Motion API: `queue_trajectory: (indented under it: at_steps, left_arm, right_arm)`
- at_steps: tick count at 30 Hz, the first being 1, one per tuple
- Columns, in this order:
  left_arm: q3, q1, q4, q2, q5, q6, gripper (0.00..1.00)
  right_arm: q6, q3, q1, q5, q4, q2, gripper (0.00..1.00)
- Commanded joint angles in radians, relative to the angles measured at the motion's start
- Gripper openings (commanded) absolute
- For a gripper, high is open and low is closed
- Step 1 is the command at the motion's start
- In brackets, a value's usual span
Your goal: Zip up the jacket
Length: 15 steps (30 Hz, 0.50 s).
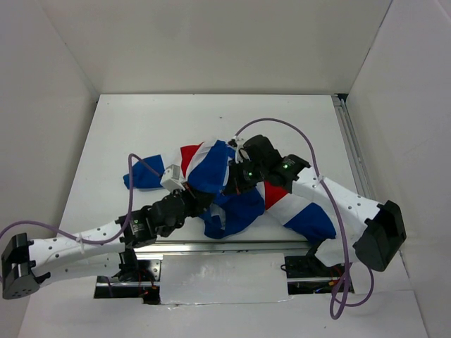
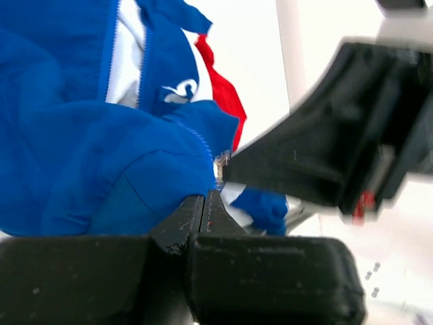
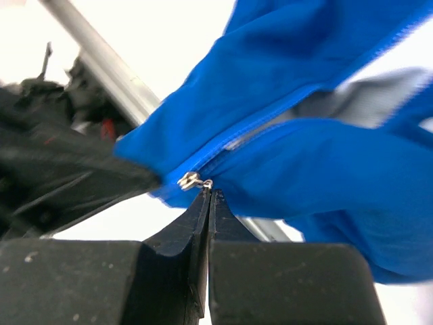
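Note:
The jacket (image 1: 243, 208) lies crumpled, blue with red and white panels, near the table's front edge between both arms. My left gripper (image 1: 199, 199) comes in from the left; in the left wrist view its jaws (image 2: 206, 196) are shut, with their tips pressed into the blue fabric (image 2: 81, 156) at the bottom of the zipper. My right gripper (image 1: 231, 189) reaches in from the right. Its jaws (image 3: 208, 191) are shut on the pull tab of the silver zipper slider (image 3: 191, 181), low on the blue zipper line of the jacket (image 3: 325, 169). That slider (image 2: 219, 168) also shows just above my left fingertips.
A metal rail (image 1: 225, 246) runs along the table's near edge just below the jacket. One blue sleeve (image 1: 144, 176) trails to the left. Purple cables (image 1: 282, 123) loop over both arms. White walls close in the table, with a track (image 1: 349, 141) along its right side.

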Motion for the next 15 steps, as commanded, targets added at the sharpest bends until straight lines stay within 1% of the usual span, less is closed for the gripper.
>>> queue_trajectory:
  at_steps: [1,2,5,6,8,10,11,15]
  left_arm:
    - [-0.017,-0.002,0.024,-0.07,0.106,0.182,0.0]
    - [-0.018,-0.001,0.004,-0.076,0.12,0.185,0.0]
    - [-0.035,-0.002,-0.041,-0.105,0.179,0.197,0.0]
    - [-0.046,-0.002,-0.032,-0.123,0.196,0.225,0.0]
    - [-0.069,-0.002,0.054,-0.149,0.257,0.277,0.0]
    - [-0.064,-0.001,0.056,-0.171,0.3,0.318,0.0]
    - [-0.054,-0.001,0.042,-0.2,0.307,0.335,0.0]
    - [-0.054,-0.001,0.059,-0.283,0.328,0.401,0.0]
  right_arm:
    - [-0.01,0.07,-0.023,0.274,-0.095,-0.019,0.0]
    - [-0.019,0.093,-0.022,0.329,-0.106,-0.016,0.0]
    - [-0.033,0.125,-0.02,0.409,-0.131,0.002,0.0]
    - [-0.039,0.133,-0.019,0.422,-0.143,0.014,0.0]
    - [-0.045,0.147,-0.005,0.468,-0.146,0.05,0.0]
    - [-0.047,0.165,-0.005,0.527,-0.155,0.096,0.0]
    - [-0.041,0.17,-0.003,0.617,-0.164,0.123,0.0]
    - [-0.016,0.207,-0.041,0.797,-0.135,0.172,0.0]
